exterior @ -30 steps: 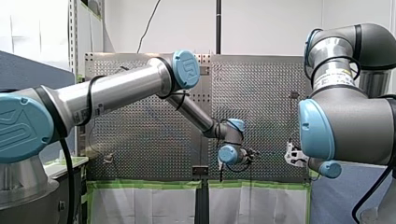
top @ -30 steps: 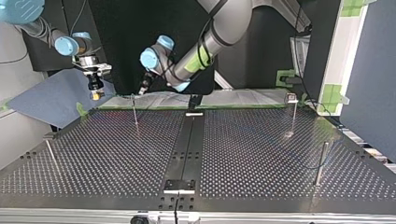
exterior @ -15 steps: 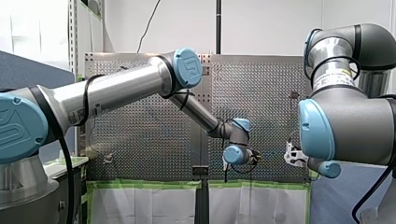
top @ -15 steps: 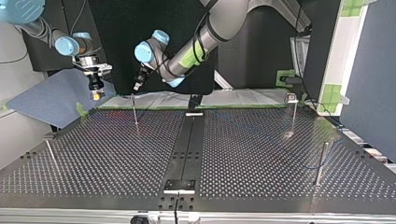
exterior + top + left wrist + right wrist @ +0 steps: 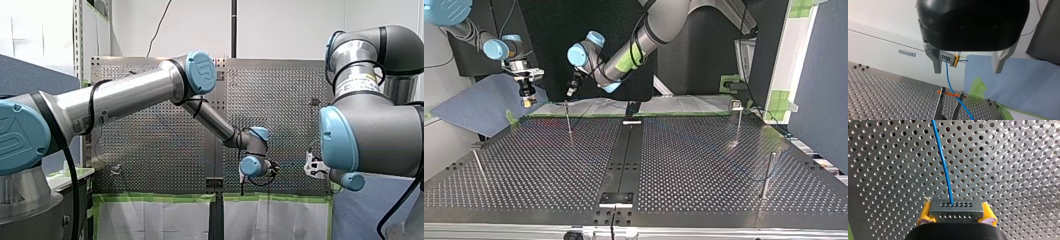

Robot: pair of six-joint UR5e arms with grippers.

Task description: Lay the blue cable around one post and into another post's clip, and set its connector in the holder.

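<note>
Evidently the blue cable (image 5: 943, 162) had already been carried across the table. It left the connector (image 5: 956, 207), which sat clamped between the yellow pads (image 5: 924, 216) of my right gripper (image 5: 956, 214), and ran ahead over the perforated table (image 5: 1010, 170). That gripper hung off the table's far corner at the top view's left, just where it had been a second before.

The change was in my left arm. Over that second it had swung toward the top view's left, bringing my left gripper (image 5: 967, 68) above the thin post (image 5: 568, 120) and nearer the held connector. In the last half second it had barely shifted. I judged the approach finished, with the arm lined up to take or guide the cable, while the clipping and the setting down of the connector remained.

Only the left wrist view showed its metal fingers (image 5: 936, 63) standing wide apart with nothing between them. Beyond them the cable dropped from the connector to a clip (image 5: 940, 98), which I took for that post's head, and crossed its orange bar (image 5: 944, 93). Whether it was seated there I could not tell. Both wrist views showed the grip on the connector. In the top view the cable was too thin to trace.
</note>
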